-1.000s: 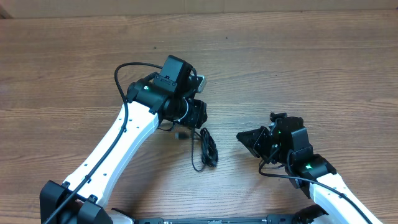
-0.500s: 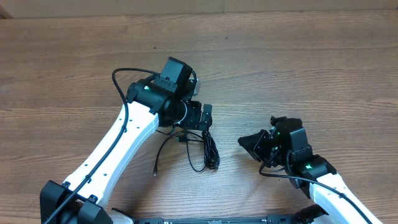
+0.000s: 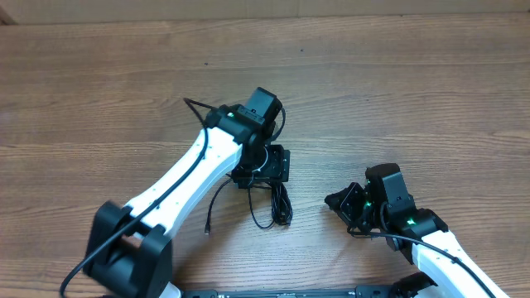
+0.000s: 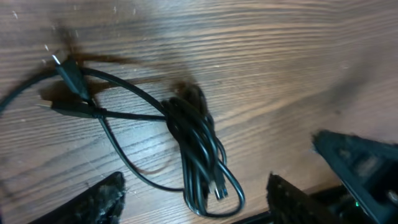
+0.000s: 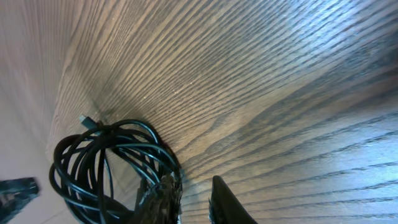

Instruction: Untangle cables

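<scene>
A tangled bundle of thin black cables (image 3: pixel 280 205) lies on the wooden table just below my left gripper (image 3: pixel 272 165). One loose strand (image 3: pixel 212 209) trails off to the left. In the left wrist view the bundle (image 4: pixel 193 140) runs down to the open left gripper (image 4: pixel 196 186), whose fingers (image 4: pixel 102 199) stand wide on either side without touching it. A plug end (image 4: pixel 69 74) lies at upper left. My right gripper (image 3: pixel 338 201) sits to the right, jaws parted by a narrow gap (image 5: pixel 193 186) with bare wood between them. The same bundle of cables (image 5: pixel 102 162) lies to its left, not touching it.
The wooden table (image 3: pixel 414 91) stretches behind and to both sides of the arms. Thick black wires fixed to the left arm (image 3: pixel 199 108) arch above it. The two grippers are about a hand's width apart.
My left arm has swung right and its gripper now hovers over the bundle; a strand it carried lies loose on the table. The right gripper's jaws have parted slightly and it shifted down.
</scene>
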`<action>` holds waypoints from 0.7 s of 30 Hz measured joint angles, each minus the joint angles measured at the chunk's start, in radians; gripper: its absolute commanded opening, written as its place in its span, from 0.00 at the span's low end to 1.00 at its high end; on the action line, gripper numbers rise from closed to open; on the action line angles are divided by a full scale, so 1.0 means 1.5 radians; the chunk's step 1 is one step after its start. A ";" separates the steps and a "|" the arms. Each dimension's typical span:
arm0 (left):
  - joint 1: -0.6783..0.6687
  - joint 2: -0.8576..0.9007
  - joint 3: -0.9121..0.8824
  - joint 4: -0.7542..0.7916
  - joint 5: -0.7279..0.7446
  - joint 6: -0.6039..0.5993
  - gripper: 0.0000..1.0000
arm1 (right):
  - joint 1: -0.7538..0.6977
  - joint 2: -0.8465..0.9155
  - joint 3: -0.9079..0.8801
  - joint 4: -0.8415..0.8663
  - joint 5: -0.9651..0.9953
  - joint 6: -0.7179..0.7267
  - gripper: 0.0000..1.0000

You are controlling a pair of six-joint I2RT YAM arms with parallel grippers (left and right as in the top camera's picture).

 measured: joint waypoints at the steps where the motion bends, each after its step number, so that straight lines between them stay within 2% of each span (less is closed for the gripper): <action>1: 0.000 0.009 0.000 0.002 0.000 -0.010 0.66 | 0.000 0.000 0.000 0.000 0.001 0.000 0.17; 4: 0.000 0.042 0.000 0.010 0.000 -0.045 0.58 | 0.000 0.000 0.000 -0.001 0.002 0.000 0.17; 6: 0.000 0.062 0.000 0.024 0.000 -0.067 0.40 | 0.000 0.000 0.000 -0.002 0.003 0.000 0.19; 9: 0.000 0.089 0.000 0.053 0.000 -0.091 0.18 | 0.000 0.000 0.000 -0.004 0.003 0.000 0.20; 13: 0.000 0.110 0.000 0.073 0.001 -0.121 0.12 | 0.000 0.000 0.000 -0.004 0.007 0.000 0.21; 15: 0.000 0.112 0.000 0.078 0.005 -0.131 0.04 | 0.000 0.000 0.000 -0.005 0.010 0.000 0.21; 21: 0.000 0.112 0.000 0.082 0.006 -0.142 0.04 | 0.000 0.000 0.000 -0.005 0.018 0.000 0.24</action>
